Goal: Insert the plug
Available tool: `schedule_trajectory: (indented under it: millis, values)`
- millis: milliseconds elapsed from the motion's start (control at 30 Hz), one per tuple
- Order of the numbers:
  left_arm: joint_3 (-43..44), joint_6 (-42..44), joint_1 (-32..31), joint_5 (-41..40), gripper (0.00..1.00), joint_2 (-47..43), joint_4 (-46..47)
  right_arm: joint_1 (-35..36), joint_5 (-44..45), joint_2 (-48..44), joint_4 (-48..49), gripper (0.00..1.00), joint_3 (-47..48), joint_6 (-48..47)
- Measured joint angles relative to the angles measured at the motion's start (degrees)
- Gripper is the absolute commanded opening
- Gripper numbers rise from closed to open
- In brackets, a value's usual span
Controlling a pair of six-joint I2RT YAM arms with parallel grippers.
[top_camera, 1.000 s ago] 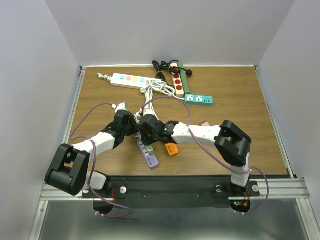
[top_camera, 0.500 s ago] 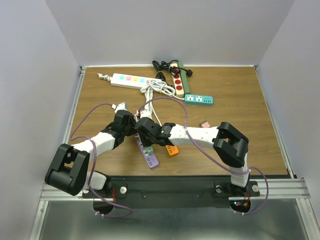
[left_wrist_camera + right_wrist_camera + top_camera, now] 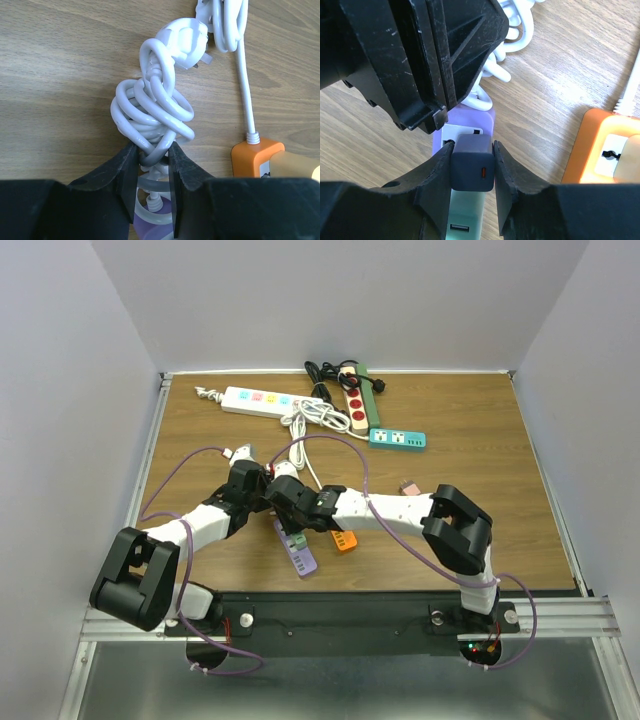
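Note:
A purple power strip (image 3: 299,551) lies on the table near the front; in the right wrist view its purple end (image 3: 470,116) and white socket face show under my fingers. My right gripper (image 3: 472,146) is shut on a dark blue cube plug (image 3: 473,165), held directly over the strip's sockets; its prongs are hidden. My left gripper (image 3: 151,150) is shut on the strip's coiled white cable (image 3: 152,112), just beyond the strip's end. In the top view the left gripper (image 3: 260,490) and the right gripper (image 3: 284,504) are almost touching.
An orange power strip (image 3: 343,539) lies right of the purple one and shows in both wrist views (image 3: 257,156) (image 3: 602,150). At the back are a white strip (image 3: 258,401), a red-switch strip (image 3: 355,410), a teal strip (image 3: 397,439) and a black cable (image 3: 322,375).
My right gripper has moved left with the plug, closer to the left gripper and over the purple strip's far end. The left arm has stayed put.

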Motion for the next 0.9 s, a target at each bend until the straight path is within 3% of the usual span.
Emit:
schedule_trajectory:
  millis: [367,700,900]
  values:
    - [0.0,0.0,0.0,0.2,0.00,0.2,0.2,0.6,1.3,3.6,-5.9,0.00,6.4,-1.2]
    - [0.0,0.0,0.0,0.5,0.00,0.3,0.1,0.5,-0.2,-1.1,2.3,0.00,-2.1,-1.3]
    - [0.1,0.0,0.0,0.7,0.00,0.4,0.1,0.4,-0.6,1.9,-2.5,0.00,3.1,-3.9]
